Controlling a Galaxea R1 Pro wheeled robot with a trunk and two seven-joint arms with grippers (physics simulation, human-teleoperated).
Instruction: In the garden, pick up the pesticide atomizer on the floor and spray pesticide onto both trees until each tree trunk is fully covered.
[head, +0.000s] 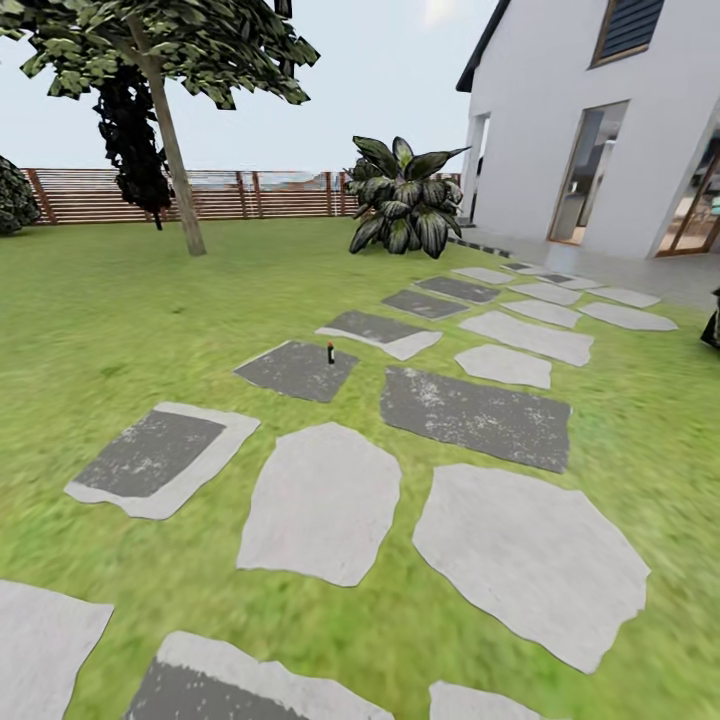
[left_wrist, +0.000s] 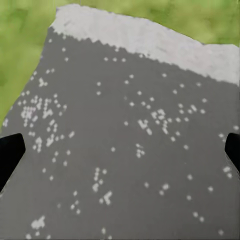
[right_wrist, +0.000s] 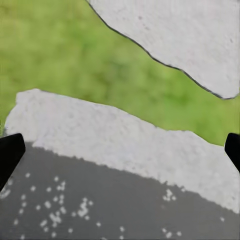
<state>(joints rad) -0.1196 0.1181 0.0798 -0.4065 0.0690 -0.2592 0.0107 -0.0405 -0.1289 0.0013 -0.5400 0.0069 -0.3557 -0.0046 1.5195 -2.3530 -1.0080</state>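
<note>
Pesticide atomizer (head: 330, 352) standing untouched on a dark paving stone (head: 296, 370), mid-path, well ahead. One tree trunk (head: 172, 150) beyond, by the fence (head: 215, 194), unsprayed. Left gripper (left_wrist: 120, 150) and right gripper (right_wrist: 120, 150) spread wide, empty, over stones. Everything left: approach, pickup, spraying.

Far ahead we see a broad-leaved plant (head: 405, 200) with dark, pale-edged leaves, standing just off the house corner where the paved path ends. At the far left edge we make out part of a round bush (head: 14, 196) against the slats. Above them we see a pale, hazy sky (head: 380, 80), brightest near the roofline.
</note>
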